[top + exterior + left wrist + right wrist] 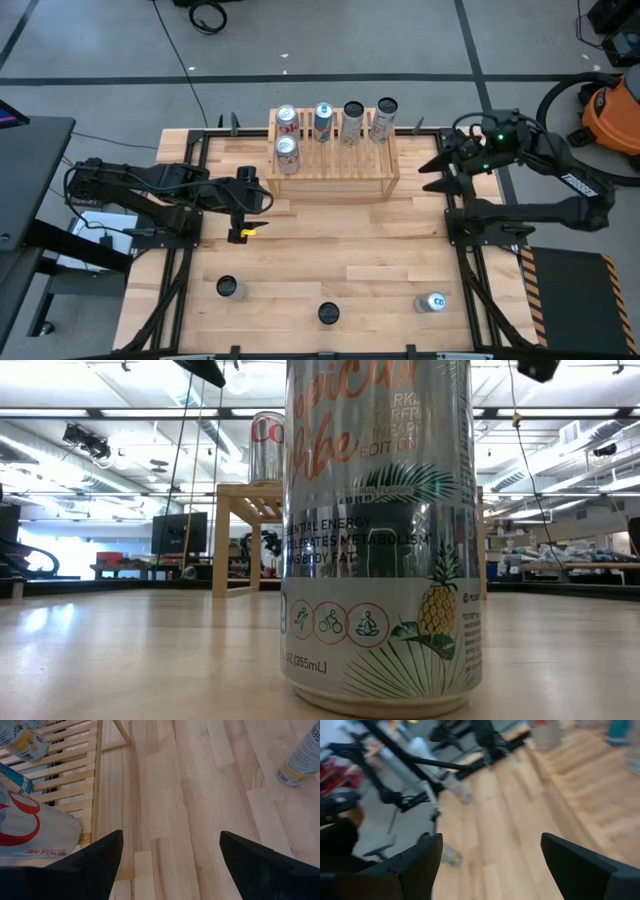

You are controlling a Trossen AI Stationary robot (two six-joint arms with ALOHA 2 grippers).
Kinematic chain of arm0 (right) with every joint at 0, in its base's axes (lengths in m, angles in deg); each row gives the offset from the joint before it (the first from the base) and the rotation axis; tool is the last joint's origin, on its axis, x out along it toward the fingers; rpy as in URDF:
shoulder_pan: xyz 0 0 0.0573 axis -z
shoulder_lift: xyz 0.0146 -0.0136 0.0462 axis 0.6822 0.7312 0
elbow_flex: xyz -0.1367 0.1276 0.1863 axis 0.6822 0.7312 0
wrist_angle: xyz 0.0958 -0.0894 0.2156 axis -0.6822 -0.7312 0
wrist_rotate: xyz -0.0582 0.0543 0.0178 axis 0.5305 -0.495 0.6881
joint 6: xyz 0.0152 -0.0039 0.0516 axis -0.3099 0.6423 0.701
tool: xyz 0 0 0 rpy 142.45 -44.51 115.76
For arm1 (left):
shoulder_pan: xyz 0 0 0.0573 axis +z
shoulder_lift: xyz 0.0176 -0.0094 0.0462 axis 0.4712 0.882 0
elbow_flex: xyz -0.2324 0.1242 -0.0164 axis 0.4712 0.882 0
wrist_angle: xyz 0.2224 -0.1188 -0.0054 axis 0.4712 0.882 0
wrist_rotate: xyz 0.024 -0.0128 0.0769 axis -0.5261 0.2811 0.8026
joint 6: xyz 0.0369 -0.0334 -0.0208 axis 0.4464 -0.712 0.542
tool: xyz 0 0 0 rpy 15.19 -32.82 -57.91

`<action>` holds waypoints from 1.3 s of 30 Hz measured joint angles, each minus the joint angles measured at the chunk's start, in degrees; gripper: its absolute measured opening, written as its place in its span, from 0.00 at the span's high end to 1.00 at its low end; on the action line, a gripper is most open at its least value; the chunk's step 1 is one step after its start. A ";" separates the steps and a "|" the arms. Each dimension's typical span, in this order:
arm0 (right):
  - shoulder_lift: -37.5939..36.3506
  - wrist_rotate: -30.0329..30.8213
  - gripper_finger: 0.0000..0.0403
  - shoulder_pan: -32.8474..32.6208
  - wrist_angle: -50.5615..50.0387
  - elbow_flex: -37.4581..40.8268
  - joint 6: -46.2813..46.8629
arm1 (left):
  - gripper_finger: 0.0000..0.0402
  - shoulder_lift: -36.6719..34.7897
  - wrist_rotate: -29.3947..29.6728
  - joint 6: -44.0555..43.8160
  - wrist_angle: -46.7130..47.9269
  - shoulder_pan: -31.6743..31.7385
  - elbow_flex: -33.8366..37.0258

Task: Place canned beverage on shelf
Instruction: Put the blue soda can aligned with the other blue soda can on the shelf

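Right gripper (437,172) spread wide and empty beside the shelf (333,165), left gripper (262,201) likewise agape, empty, five cans (287,153) on the shelf.

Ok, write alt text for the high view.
Overhead view of a wooden table: five cans stand on the shelf at its far edge, three more near its front edge. The left gripper sits open just left of the shelf, the right gripper open beside its right end.
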 joint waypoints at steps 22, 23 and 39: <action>15.85 23.15 0.14 -30.94 43.78 0.02 -13.99 | 0.17 0.03 0.00 0.46 -0.02 -0.02 0.00; 16.91 25.54 0.14 -32.21 44.63 0.02 -14.33 | 0.17 0.09 0.00 0.46 -0.02 0.00 0.00; 24.95 53.76 0.14 -53.17 34.89 0.02 0.65 | 0.17 0.11 -0.07 -1.47 0.21 -0.02 0.00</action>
